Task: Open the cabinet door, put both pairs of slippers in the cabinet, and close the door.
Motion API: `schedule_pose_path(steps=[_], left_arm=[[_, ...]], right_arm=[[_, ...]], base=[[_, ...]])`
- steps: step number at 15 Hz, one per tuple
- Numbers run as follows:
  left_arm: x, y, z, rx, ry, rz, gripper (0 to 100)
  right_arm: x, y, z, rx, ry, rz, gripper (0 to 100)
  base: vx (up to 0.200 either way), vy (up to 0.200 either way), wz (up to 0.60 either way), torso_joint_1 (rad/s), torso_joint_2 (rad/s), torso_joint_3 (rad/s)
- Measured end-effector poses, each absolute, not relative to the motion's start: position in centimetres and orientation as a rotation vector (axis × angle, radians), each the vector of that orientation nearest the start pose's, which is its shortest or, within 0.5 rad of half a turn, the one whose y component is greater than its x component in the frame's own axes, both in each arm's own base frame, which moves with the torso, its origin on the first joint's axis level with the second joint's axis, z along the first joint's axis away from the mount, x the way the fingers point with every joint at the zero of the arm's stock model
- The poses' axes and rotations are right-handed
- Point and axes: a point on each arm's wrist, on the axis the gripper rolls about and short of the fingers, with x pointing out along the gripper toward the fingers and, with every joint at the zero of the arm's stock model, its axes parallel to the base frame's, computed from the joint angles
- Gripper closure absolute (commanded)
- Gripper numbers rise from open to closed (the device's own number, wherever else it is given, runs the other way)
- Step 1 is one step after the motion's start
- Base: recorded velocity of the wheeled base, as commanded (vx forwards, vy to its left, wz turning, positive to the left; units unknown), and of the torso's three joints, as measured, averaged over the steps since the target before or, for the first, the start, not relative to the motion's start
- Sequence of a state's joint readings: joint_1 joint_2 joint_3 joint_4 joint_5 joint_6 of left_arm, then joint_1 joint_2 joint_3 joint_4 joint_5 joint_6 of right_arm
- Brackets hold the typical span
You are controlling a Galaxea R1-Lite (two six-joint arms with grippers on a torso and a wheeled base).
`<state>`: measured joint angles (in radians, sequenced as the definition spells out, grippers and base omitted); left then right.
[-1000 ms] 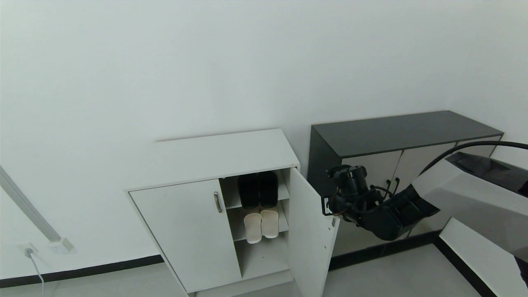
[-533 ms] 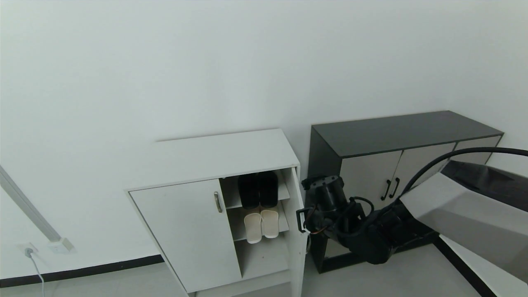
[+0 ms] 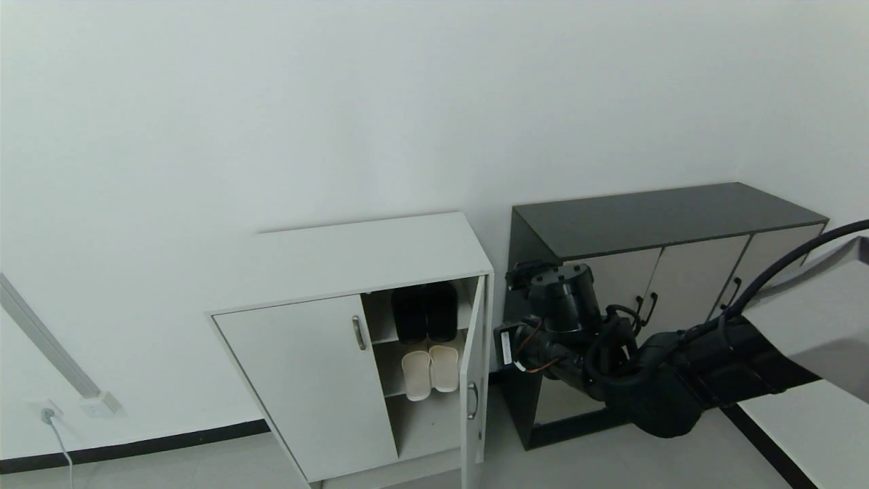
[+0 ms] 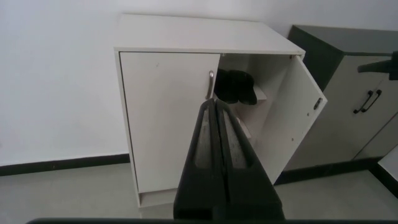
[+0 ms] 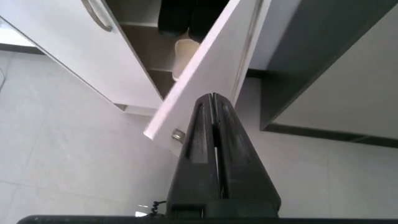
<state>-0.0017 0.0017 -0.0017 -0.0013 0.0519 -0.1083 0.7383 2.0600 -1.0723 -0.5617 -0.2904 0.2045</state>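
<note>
The right gripper (image 5: 214,98) has jaws shut, empty, at the white wooden cabinet's (image 3: 366,255) half-open door (image 5: 205,68). The left gripper (image 4: 214,102), shut too, hangs before the cabinet. The head view shows two pairs inside: black slippers (image 3: 426,312) above, cream slippers (image 3: 430,370) below.

1. no text, label, brand, number or sign can be read.
</note>
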Motion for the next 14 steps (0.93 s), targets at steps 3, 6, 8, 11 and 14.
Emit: schedule_pose_path(steps=[3, 6, 8, 11, 14], left_arm=[[-2.3, 0.1, 7.6, -0.109, -0.004, 0.049, 100], [-2.3, 0.1, 7.6, -0.108, -0.004, 0.051, 100], [-2.3, 0.1, 7.6, -0.109, -0.004, 0.050, 100], [-2.3, 0.1, 7.6, -0.110, -0.005, 0.052, 100], [-2.3, 0.1, 7.6, -0.109, -0.003, 0.051, 100]], right_arm=[[29.1, 25.8, 12.5, -0.007, 0.404, 0.406, 100], [29.0, 25.8, 12.7, -0.002, 0.398, 0.410, 100], [29.0, 25.7, 12.8, 0.000, 0.398, 0.410, 100], [29.1, 25.5, 12.6, -0.012, 0.402, 0.402, 100], [29.0, 24.5, 12.2, -0.054, 0.415, 0.383, 100]], base=[[0.000, 0.000, 0.60, 0.001, 0.00, 0.007], [0.000, 0.000, 0.60, 0.006, 0.01, 0.001], [0.000, 0.000, 0.30, 0.001, 0.00, 0.001], [0.000, 0.000, 0.00, 0.000, 0.00, 0.000], [0.000, 0.000, 0.00, 0.000, 0.00, 0.000]])
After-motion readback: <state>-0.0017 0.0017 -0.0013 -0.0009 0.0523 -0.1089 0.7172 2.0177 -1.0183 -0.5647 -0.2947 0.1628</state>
